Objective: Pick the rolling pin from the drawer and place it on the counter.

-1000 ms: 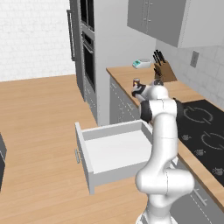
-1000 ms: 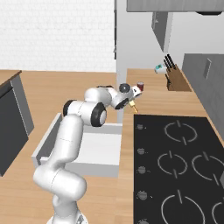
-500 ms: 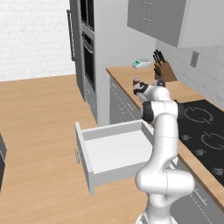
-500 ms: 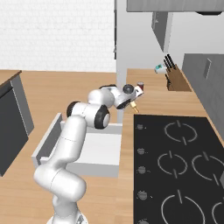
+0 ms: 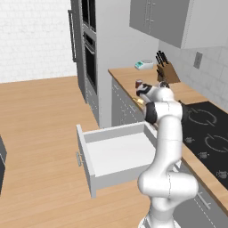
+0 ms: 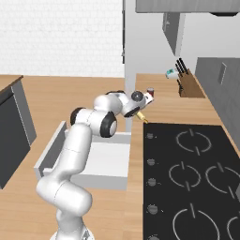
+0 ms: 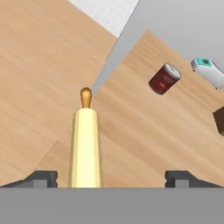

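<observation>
Now my gripper (image 7: 111, 178) hangs over the front edge of the bench (image 7: 144, 131), and its fingertips (image 7: 41, 178) stand wide apart. The rolling pin (image 7: 85, 146) is a slim, smooth, pale-yellow cylinder with a small rounded orange-brown knob at its far end. It lies between the fingertips, close to one and well clear of the other, so I cannot tell whether I hold it or whether it rests on the bench. From the right base view the rolling pin (image 6: 141, 115) shows as a yellow sliver at the bench's front edge, just beside the cooktop's (image 6: 197, 178) far left corner. The drawer (image 5: 116, 156) stands pulled out below. A dark red can (image 7: 164, 79) stands further along the bench.
</observation>
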You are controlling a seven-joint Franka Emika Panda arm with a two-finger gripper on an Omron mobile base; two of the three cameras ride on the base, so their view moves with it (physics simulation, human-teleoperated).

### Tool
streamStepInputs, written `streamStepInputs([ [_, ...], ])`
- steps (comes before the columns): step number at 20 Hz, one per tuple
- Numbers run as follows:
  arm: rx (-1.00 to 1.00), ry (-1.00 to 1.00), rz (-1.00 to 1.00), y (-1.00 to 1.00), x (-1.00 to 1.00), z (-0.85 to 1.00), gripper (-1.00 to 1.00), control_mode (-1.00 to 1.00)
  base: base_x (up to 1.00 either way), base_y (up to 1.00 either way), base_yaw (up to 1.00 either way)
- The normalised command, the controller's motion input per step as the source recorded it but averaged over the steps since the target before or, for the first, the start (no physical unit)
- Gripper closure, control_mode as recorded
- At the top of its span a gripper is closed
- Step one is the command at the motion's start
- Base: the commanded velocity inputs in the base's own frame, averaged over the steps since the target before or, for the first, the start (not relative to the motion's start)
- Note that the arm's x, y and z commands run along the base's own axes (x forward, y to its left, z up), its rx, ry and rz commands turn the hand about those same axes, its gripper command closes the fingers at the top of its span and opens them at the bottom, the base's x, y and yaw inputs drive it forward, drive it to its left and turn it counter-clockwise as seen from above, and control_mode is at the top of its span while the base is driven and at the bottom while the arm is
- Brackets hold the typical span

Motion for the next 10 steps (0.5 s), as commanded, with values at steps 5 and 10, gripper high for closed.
streamStepInputs([
  [5, -0.21, 0.03, 0.0, 0.89, -0.97, 0.87, -1.0, -1.0, 0.0, 0.0, 0.0],
  [10, -0.17, 0.08, 0.0, 0.93, -1.0, 0.72, -1.0, -1.0, 0.0, 0.0, 0.0],
])
